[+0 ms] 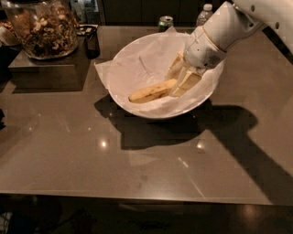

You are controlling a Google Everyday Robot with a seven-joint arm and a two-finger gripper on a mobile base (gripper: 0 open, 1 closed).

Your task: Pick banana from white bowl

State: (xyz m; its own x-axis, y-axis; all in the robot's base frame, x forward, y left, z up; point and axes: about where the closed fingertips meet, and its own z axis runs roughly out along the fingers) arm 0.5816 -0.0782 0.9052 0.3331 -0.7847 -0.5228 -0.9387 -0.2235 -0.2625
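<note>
The yellow banana point(151, 92) is held in my gripper inside the white bowl point(137, 109), which stands at the middle back of the table. My gripper point(181, 77) reaches down into the bowl from the upper right. It is closed, with its pale fingers point(187, 83) on either side of the banana's right end. The banana is being lifted and its left end points toward the bowl's left side.
A glass jar of nuts point(46, 27) stands on a dark box point(46, 68) at the back left. A green can point(165, 22) and a water bottle point(205, 13) stand behind the bowl. My white arm point(238, 23) crosses the upper right.
</note>
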